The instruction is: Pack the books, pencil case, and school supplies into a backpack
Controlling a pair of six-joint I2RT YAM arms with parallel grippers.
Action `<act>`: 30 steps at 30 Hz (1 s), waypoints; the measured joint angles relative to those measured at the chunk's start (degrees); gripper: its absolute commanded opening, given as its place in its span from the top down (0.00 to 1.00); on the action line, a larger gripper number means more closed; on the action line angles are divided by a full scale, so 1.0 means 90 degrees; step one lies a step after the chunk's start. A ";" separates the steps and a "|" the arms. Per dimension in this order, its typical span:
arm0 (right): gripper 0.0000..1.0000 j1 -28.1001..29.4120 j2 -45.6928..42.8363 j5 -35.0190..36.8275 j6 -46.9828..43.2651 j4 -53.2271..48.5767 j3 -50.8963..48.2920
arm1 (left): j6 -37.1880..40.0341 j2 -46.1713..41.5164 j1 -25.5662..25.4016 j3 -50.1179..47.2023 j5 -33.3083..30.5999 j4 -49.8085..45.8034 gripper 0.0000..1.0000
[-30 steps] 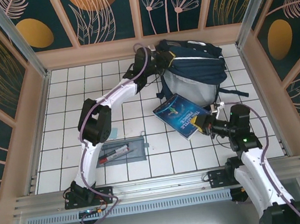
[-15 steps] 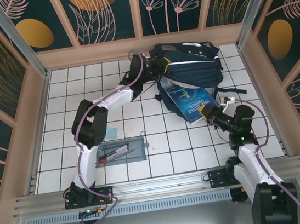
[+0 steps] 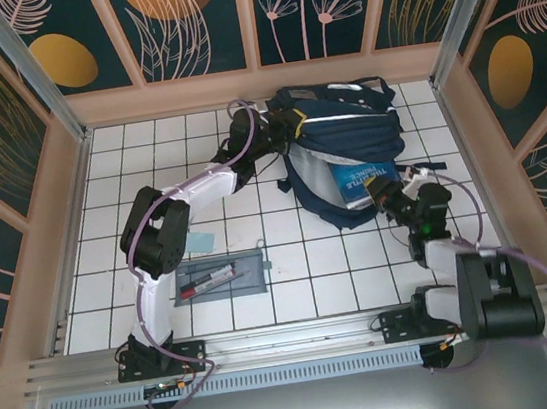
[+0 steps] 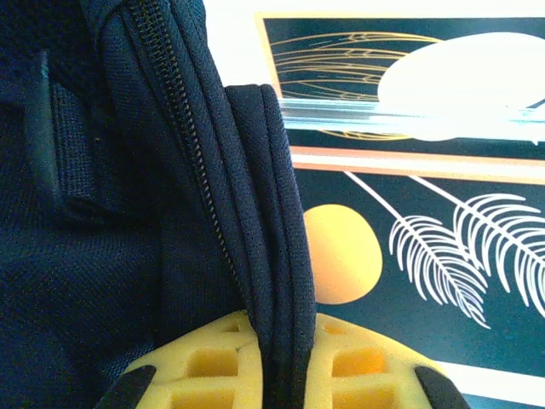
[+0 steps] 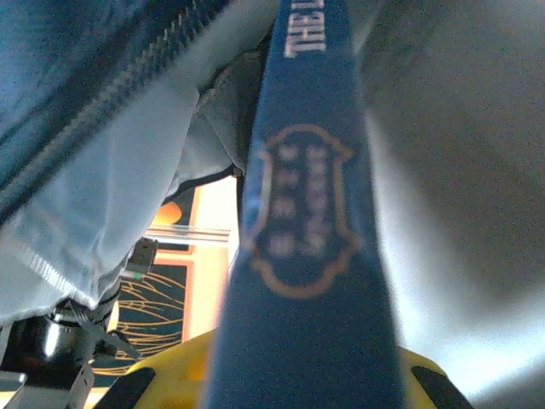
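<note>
Left end effector (image 4: 277, 371) clamps backpack (image 4: 128, 213); right end effector (image 5: 302, 383) clamps book (image 5: 306, 213), half inside.

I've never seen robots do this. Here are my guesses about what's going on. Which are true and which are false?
1. The blue book is partly inside the backpack. True.
2. The pencil case is packed in the backpack. False: the pencil case lies on the table, near the left arm's base.
3. The left gripper pinches a fabric edge of the backpack. True.
4. The right gripper is empty. False: the right gripper is shut on the book.
5. The small blue-green square sits on the book. False: the square lies on the table, beside the pencil case.
</note>
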 measured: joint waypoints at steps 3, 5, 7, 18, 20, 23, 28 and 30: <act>1.00 0.0219 0.1018 0.0034 -0.0019 0.0695 0.0556 | -0.0044 -0.0119 -0.0002 -0.0158 -0.0002 0.0027 1.00; 1.00 0.0335 0.1700 0.0049 0.0058 0.1222 0.0865 | -0.0080 -0.0194 -0.0002 -0.0267 -0.0019 0.0051 1.00; 1.00 0.0432 0.2351 0.0119 0.0160 0.1700 0.1139 | -0.0114 -0.0272 0.0000 -0.0386 -0.0058 0.0087 1.00; 0.83 0.0775 0.4680 0.0942 0.0940 0.3026 0.2307 | -0.0228 -0.0398 -0.0007 -0.0658 -0.0146 0.0187 1.00; 0.67 0.0855 0.4677 0.1064 0.0962 0.2948 0.2431 | -0.0267 -0.0406 -0.0007 -0.0724 -0.0151 0.0274 1.00; 0.41 0.0940 0.4556 0.1141 0.0945 0.2642 0.2497 | -0.0313 -0.0423 -0.0007 -0.0838 -0.0177 0.0379 1.00; 0.14 0.0950 0.3696 0.1231 0.0891 0.1107 0.2477 | -0.0396 -0.0425 0.0032 -0.0903 -0.0192 0.0486 1.00; 0.11 0.0950 0.3215 0.1292 0.0806 0.0381 0.2472 | -0.0423 -0.0423 0.0046 -0.0916 -0.0192 0.0525 1.00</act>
